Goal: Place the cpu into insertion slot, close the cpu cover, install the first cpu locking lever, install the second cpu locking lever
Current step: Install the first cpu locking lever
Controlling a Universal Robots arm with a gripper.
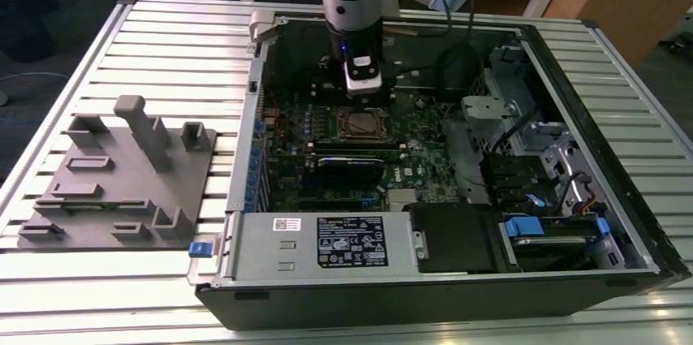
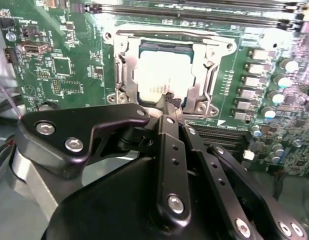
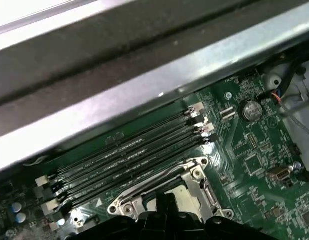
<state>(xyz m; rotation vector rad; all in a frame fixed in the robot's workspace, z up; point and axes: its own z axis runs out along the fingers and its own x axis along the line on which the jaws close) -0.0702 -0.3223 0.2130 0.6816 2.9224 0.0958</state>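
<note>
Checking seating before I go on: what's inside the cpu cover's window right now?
In the second wrist view, the cpu lies in the window of the cpu cover, its pale metal top showing. The claw hides its near edge; the insertion slot beneath is covered.

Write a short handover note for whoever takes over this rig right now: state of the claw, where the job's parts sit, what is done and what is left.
Claw: fingertips together, holding nothing visible, poised at the edge of the insertion slot in the second wrist view.
The cpu: already seated in the slot on the green motherboard.
The cpu cover: appears to lie down over the chip, its frame around the metal top.
Done: placement, and seemingly the cover.
Left: both locking levers; I cannot tell their state.
</note>
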